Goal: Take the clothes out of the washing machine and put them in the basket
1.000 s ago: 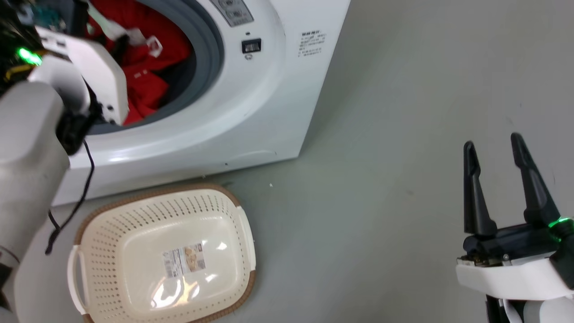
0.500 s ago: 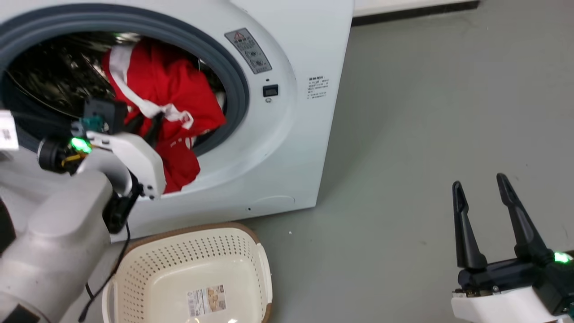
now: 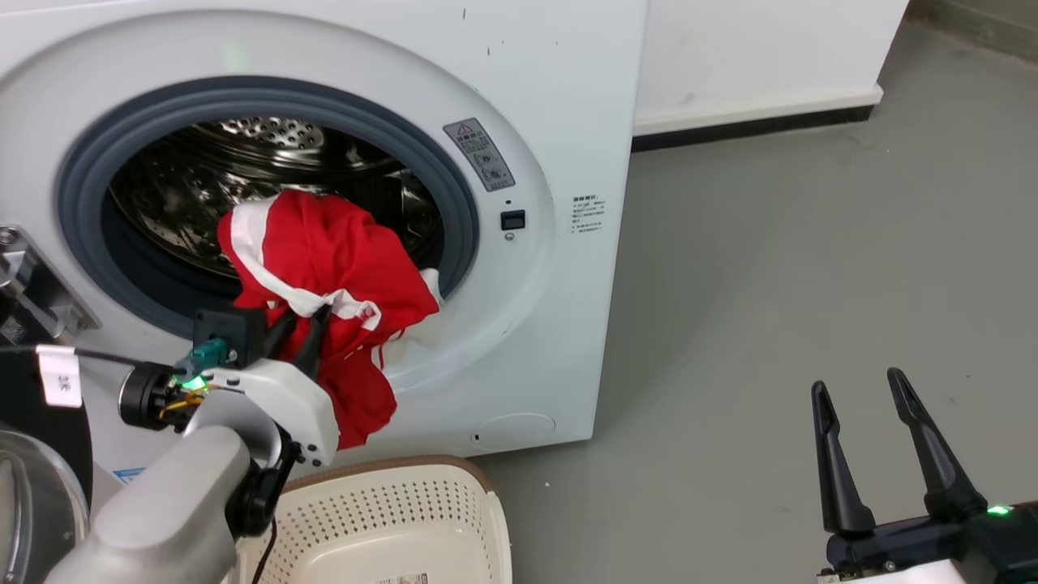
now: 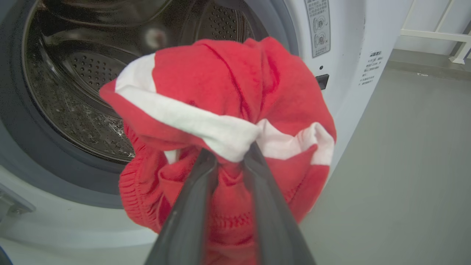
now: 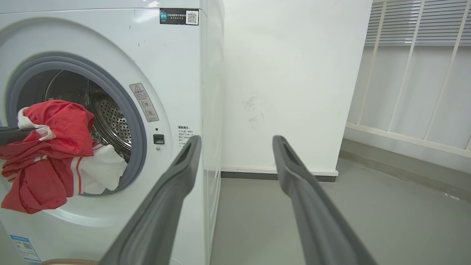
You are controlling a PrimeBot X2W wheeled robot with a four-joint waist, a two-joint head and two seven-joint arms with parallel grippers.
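Observation:
The clothes (image 3: 324,259), a red garment with white stripes, hang half out of the washing machine (image 3: 559,122) over the lower lip of its grey porthole. My left gripper (image 3: 298,324) is shut on a white-striped fold of the clothes (image 4: 228,81), just outside the opening, its jaws pinched together (image 4: 230,154). The cream basket (image 3: 365,511) stands on the floor directly below, partly cut off by the bottom edge. My right gripper (image 3: 857,385) hovers open and empty at the lower right, far from the machine. The right wrist view looks past that open gripper (image 5: 236,141) at the clothes (image 5: 55,147).
The washer's open door (image 3: 36,462) and its hinge (image 3: 32,284) sit at the far left beside my left arm. A white wall with a dark baseboard (image 3: 754,122) runs behind the machine. Grey floor (image 3: 770,284) stretches to the right.
The head camera has tilted up, shifting the whole scene down. My left gripper has drawn the clothes out of the drum, over the porthole lip. The right gripper stays open.

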